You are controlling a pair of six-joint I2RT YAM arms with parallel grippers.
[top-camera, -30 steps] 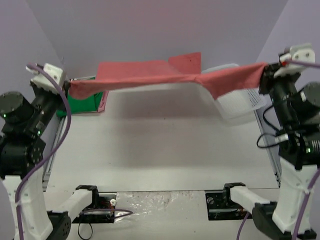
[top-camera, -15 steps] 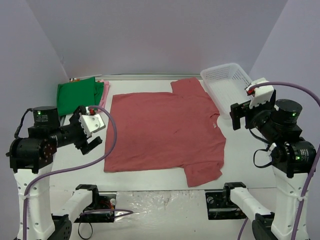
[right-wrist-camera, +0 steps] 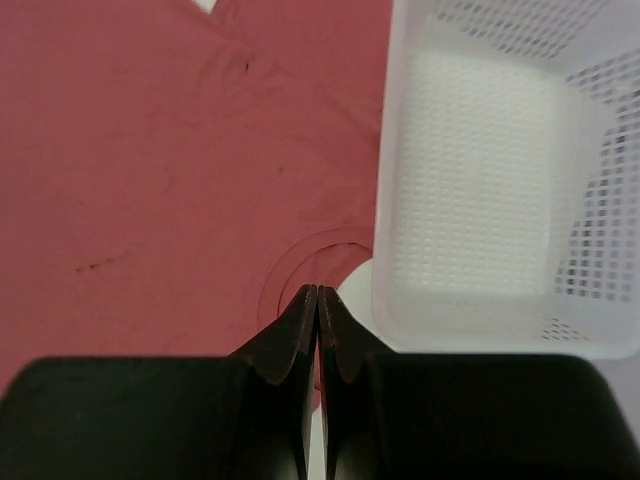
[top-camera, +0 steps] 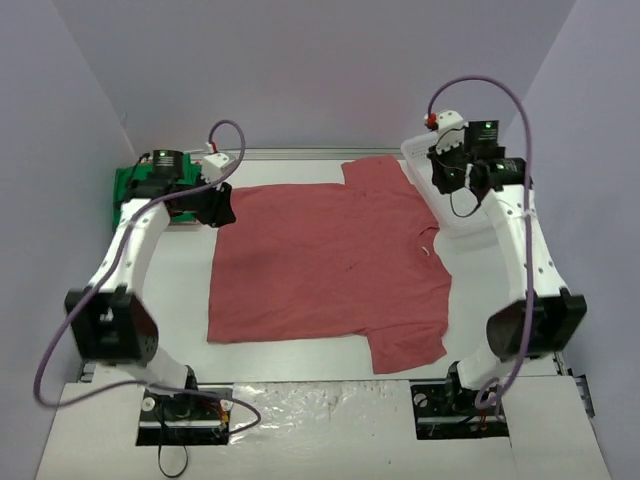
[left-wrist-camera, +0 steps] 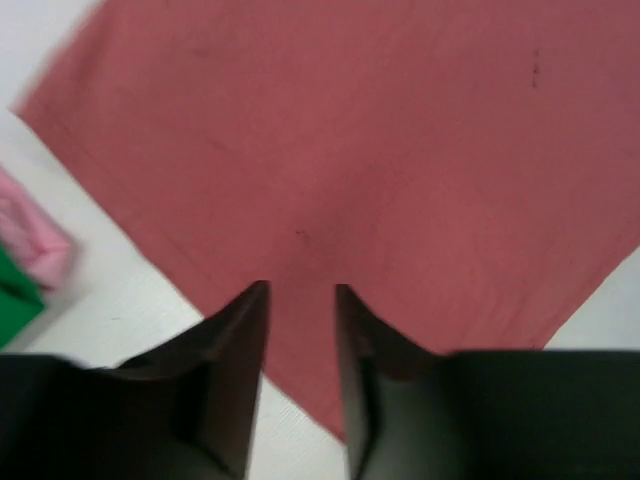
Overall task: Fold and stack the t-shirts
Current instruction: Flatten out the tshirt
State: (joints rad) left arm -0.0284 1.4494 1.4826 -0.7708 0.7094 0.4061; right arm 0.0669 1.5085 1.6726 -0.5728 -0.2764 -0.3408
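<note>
The large dusty-red t-shirt [top-camera: 330,265] lies spread flat on the table, one sleeve at the far side and one at the near right. My left gripper [top-camera: 215,205] hovers over its far left corner; in the left wrist view the gripper [left-wrist-camera: 300,290] is open, with flat red cloth [left-wrist-camera: 380,150] showing through the gap. My right gripper [top-camera: 445,175] is shut and empty; in its wrist view the gripper [right-wrist-camera: 317,290] hangs just over the collar [right-wrist-camera: 300,265]. The green t-shirt [top-camera: 128,185] lies behind the left arm, and the pink t-shirt [left-wrist-camera: 35,240] lies beside the green one [left-wrist-camera: 15,305].
A white mesh basket [top-camera: 458,218] stands at the far right, partly hidden by the right arm; in the right wrist view the basket [right-wrist-camera: 480,200] sits right beside the collar. Purple walls close in the back and both sides.
The red shirt hung stretched in the air between both grippers; it now lies flat and released. Both arms have reached to the far side. Right gripper has shut again.
</note>
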